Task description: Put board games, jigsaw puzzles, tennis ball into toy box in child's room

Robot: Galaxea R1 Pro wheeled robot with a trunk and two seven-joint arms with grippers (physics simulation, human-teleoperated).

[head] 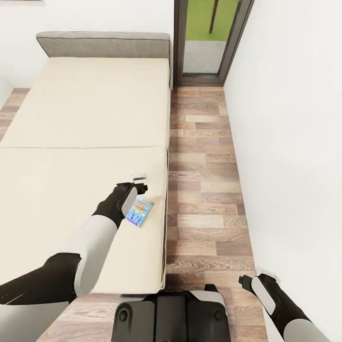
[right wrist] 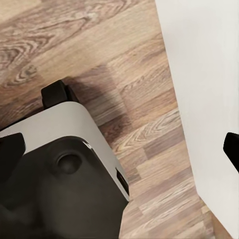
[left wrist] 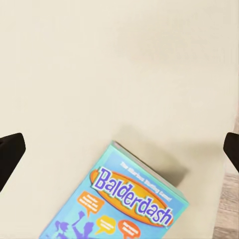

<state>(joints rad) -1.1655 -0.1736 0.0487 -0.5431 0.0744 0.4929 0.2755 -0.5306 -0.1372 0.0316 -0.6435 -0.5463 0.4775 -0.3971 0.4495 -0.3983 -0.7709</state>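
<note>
Above the bed (head: 85,123), spread left jaws hover near "Balderdash" board game (left wrist: 124,199).

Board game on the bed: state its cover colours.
Board game: light blue, orange oval, purple lettering; best in the left wrist view.
</note>
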